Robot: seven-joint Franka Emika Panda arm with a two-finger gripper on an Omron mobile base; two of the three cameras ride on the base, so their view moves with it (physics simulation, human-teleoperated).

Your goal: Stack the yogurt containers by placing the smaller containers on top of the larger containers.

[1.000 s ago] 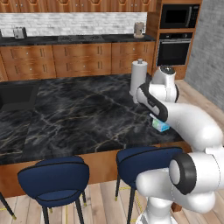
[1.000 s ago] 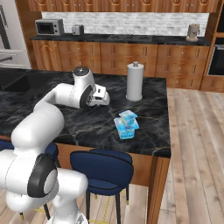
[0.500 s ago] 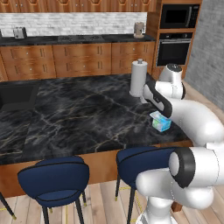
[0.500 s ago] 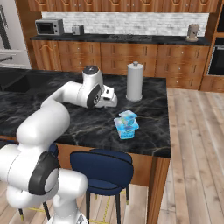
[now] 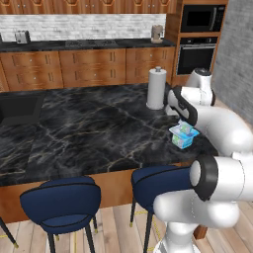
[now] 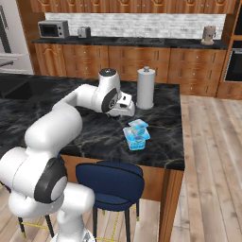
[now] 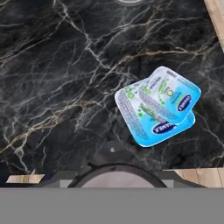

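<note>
Now the white arm has swung right across the black marble island counter (image 6: 71,118), its gripper (image 6: 126,109) coming from the left to hang beside the tall white paper-towel roll (image 6: 145,88), above the packs. The small light-blue-and-white yogurt pack (image 7: 169,94) already rests skewed on the wider teal-blue-and-white pack (image 7: 144,124), so that stack looks done. How far the fingers stand apart I cannot tell; they seem to carry nothing.

surface: black marble counter (image 6: 94,137) | on it: paper-towel roll (image 6: 145,88), larger yogurt pack (image 6: 137,140) near edge, apparently flat
</note>
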